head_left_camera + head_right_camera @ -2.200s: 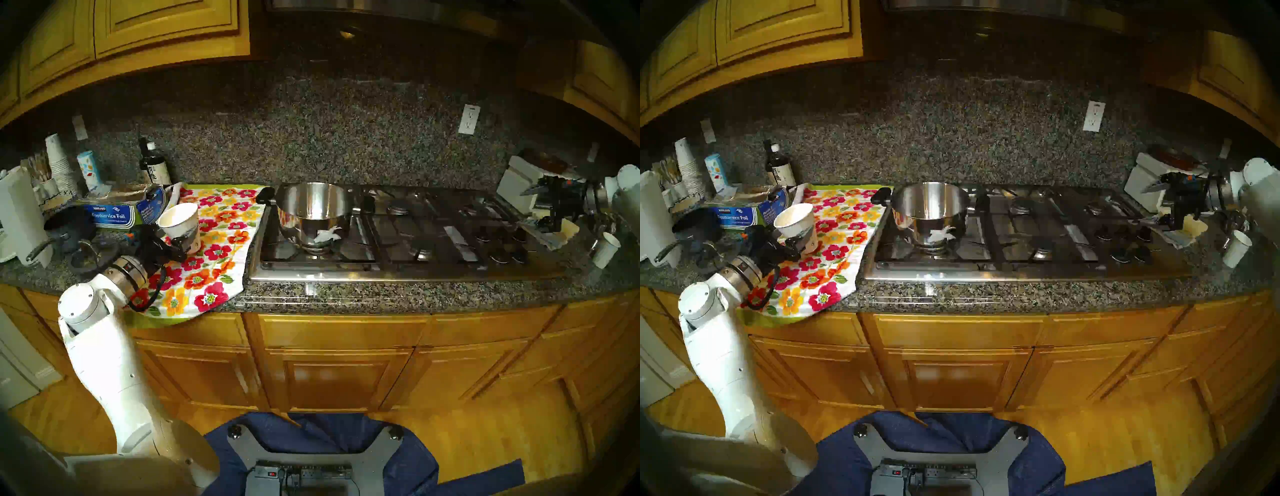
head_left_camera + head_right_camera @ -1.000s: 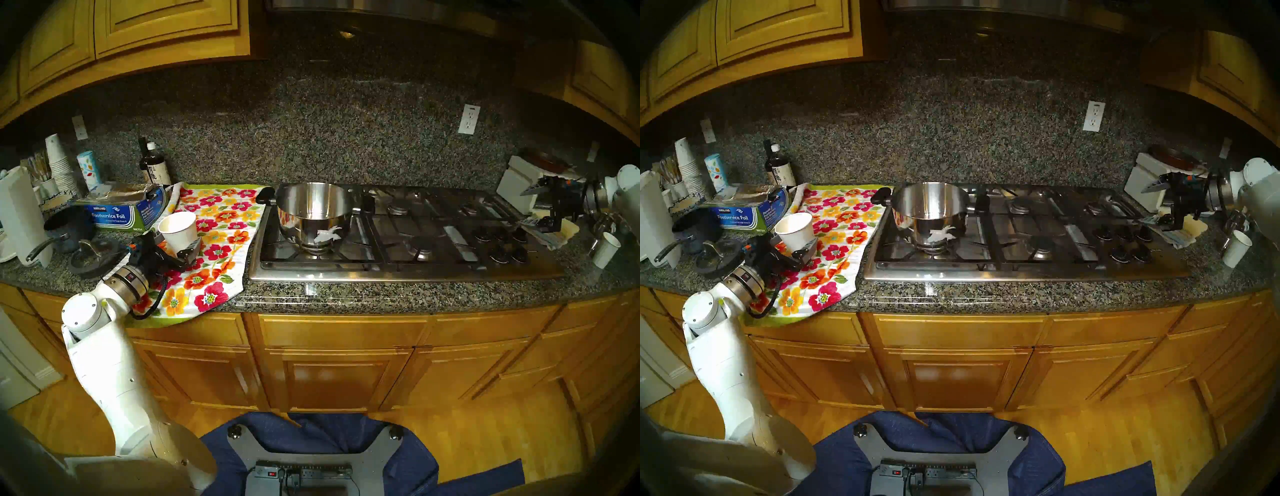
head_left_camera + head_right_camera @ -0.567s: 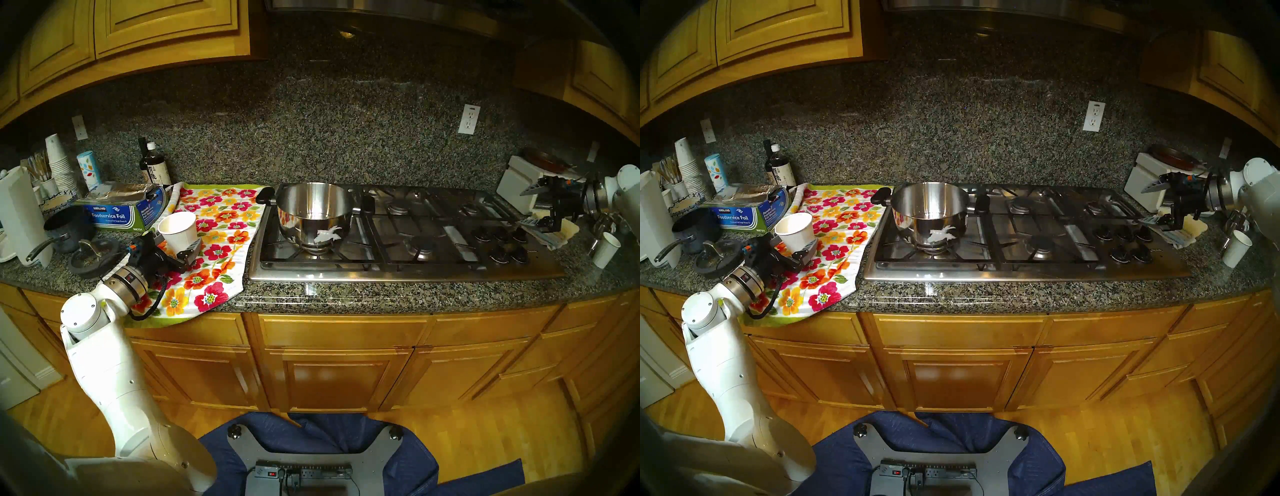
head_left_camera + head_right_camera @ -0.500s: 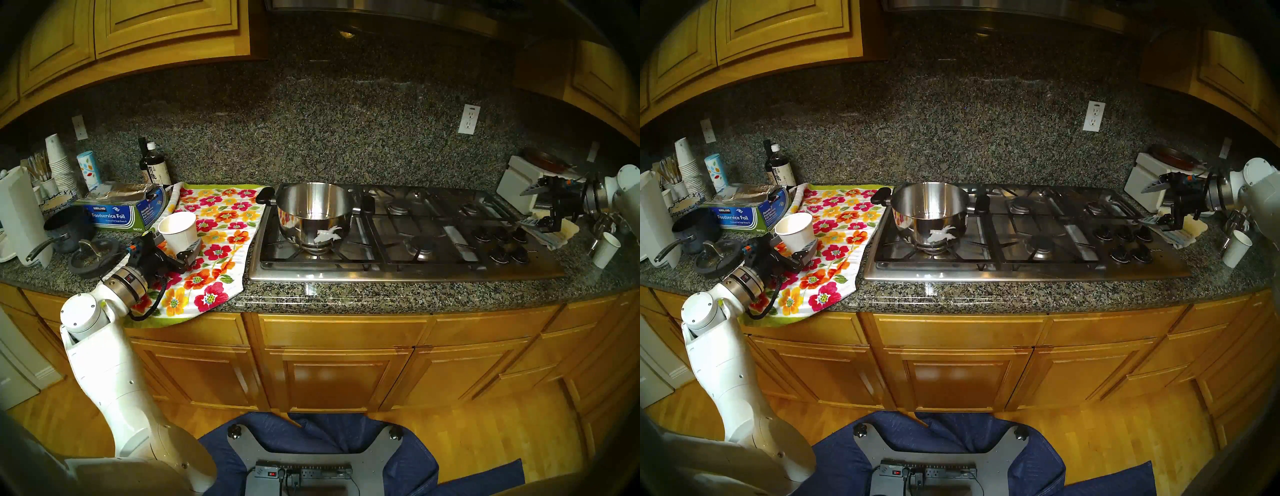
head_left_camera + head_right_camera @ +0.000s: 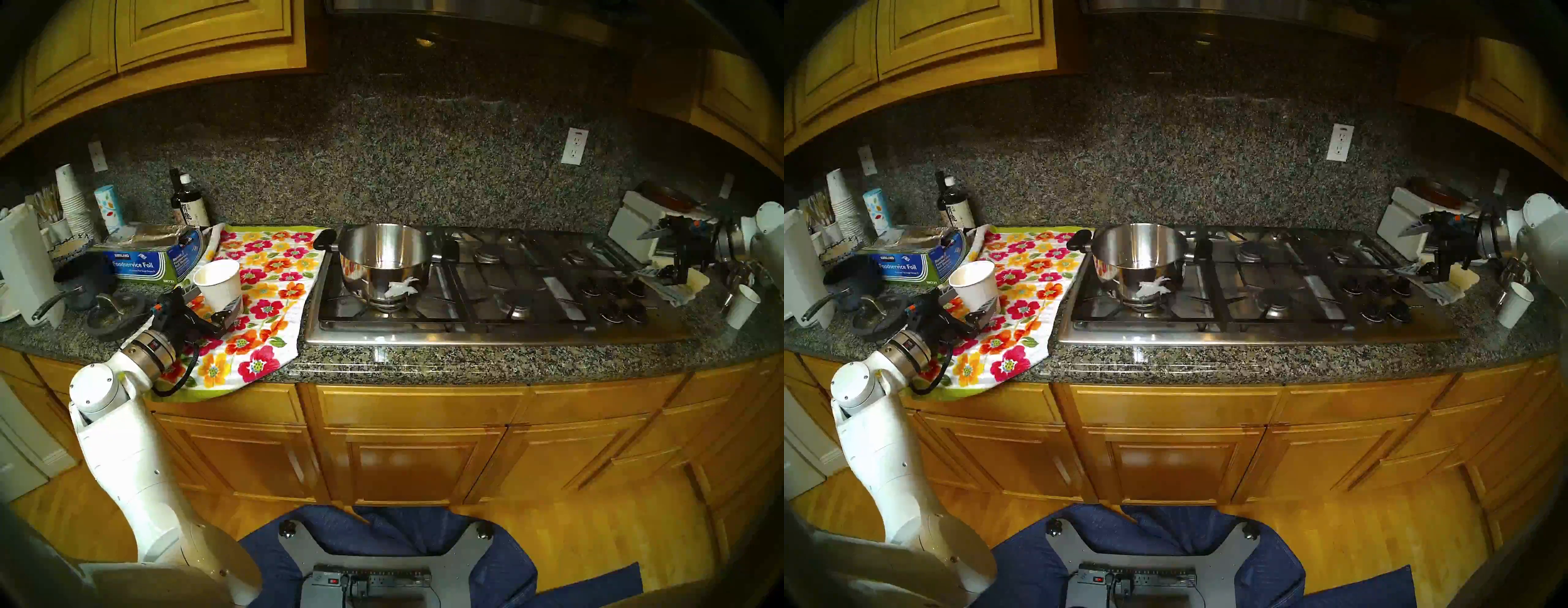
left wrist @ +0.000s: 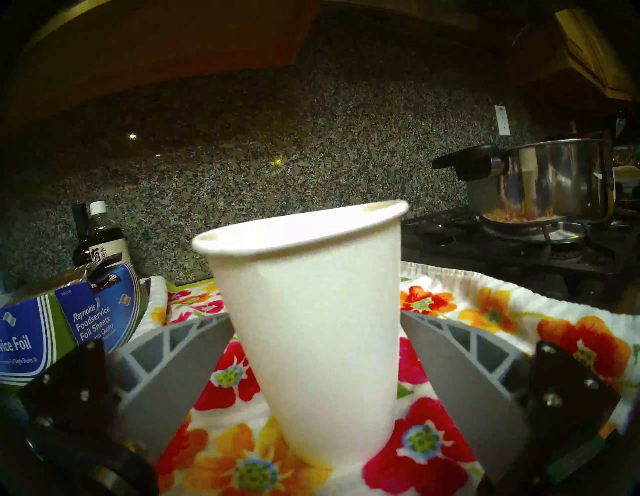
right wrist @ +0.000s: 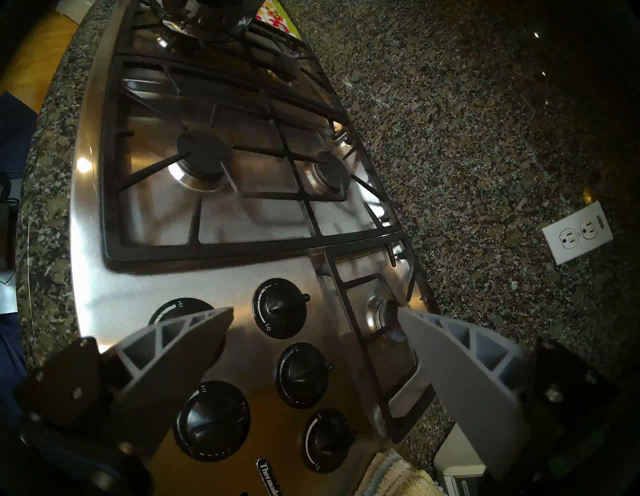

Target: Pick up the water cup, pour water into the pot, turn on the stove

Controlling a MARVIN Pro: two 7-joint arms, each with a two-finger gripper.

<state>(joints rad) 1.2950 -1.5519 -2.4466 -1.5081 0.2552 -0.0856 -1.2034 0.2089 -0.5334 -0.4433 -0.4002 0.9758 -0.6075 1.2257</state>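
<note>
From the left head camera, I am watching the plain white tapered paper cup (image 5: pixel 218 282) standing upright on the flower-printed towel (image 5: pixel 263 322), left of the wide stainless steel gas stove (image 5: pixel 530 333). The left gripper (image 5: pixel 212 298) is lying low around the cup's base with its fingers spread. The shiny steel pot with black side handles (image 5: pixel 384 259) is sitting on the front-left burner. The right gripper (image 5: pixel 649 252) is hanging at the stove's right end, fingers parted and empty, by the cluster of black round knobs (image 5: pixel 613 301).

The right head camera is showing the same: cup (image 5: pixel 975 282) on the towel inside the open left gripper (image 5: pixel 967 299), and the right gripper (image 5: pixel 1407 250) beside the knobs.

The left wrist camera is showing towel between each grey finger (image 6: pixel 180 356) and the cup (image 6: pixel 311 346), so nothing is being squeezed. The pot (image 6: pixel 561 180) is off to the right.

In the right wrist camera, the knobs (image 7: pixel 303 370) are lying below and ahead of the open right gripper (image 7: pixel 313 311), roughly between its fingers, so I am judging the right arm the nearer one for the stove step. Which knob feeds the pot's burner I cannot tell.

Two seconds ago the cup was hanging tilted above the towel in closed fingers. It is now down and released, and the left wrist is drawing back slightly toward me.
</note>
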